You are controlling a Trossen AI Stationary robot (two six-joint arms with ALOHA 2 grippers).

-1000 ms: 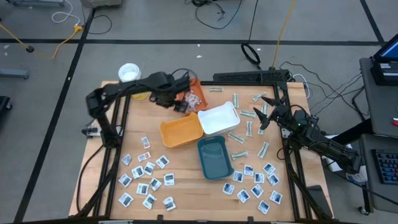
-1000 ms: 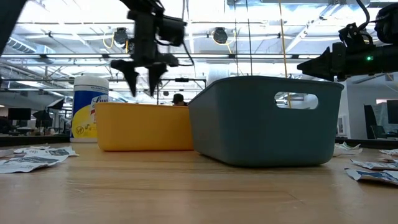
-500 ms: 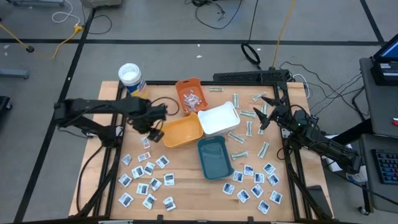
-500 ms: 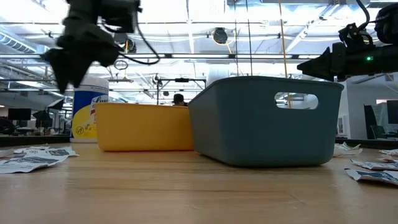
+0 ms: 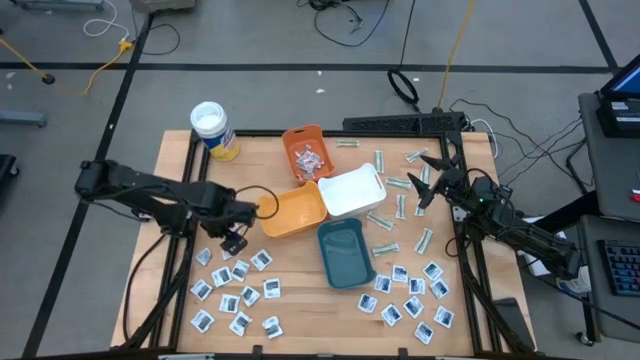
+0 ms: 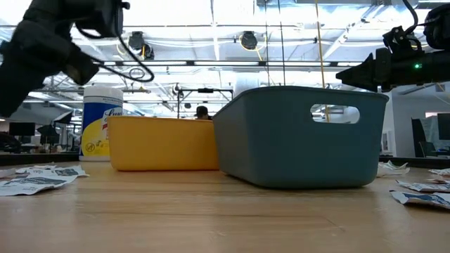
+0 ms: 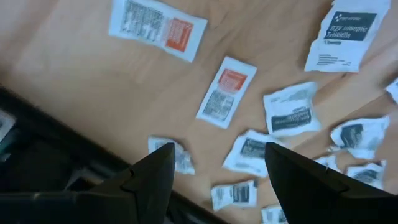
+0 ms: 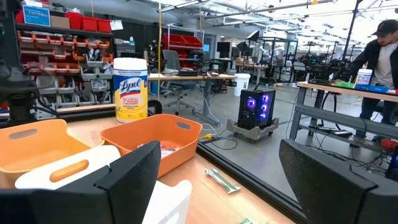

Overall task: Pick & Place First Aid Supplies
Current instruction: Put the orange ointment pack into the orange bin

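Observation:
Square white sachets lie flat on the wooden table in a near-left cluster (image 5: 232, 290) and a near-right cluster (image 5: 410, 300). Narrow pale strips (image 5: 385, 220) are scattered at the right. My left gripper (image 5: 232, 244) hangs open just above the far end of the left cluster, pointing steeply down. In its wrist view the left gripper (image 7: 217, 155) stands over loose sachets (image 7: 222, 92) with nothing between the fingers. My right gripper (image 5: 428, 186) waits open at the right edge, level and clear of everything.
Four trays stand mid-table: a yellow-orange one (image 5: 292, 211), a white one (image 5: 352, 190), a teal one (image 5: 345, 250) and a small orange one (image 5: 307, 150) with packets inside. A white-lidded canister (image 5: 212, 130) stands far left. A person (image 8: 379, 50) works in the room behind.
My left gripper has swung from above the small orange tray at the far side toward the table's near left, sinking over the left cluster of sachets and rolling about its own line. Its fingers stay open and hold nothing. The right arm has kept still.

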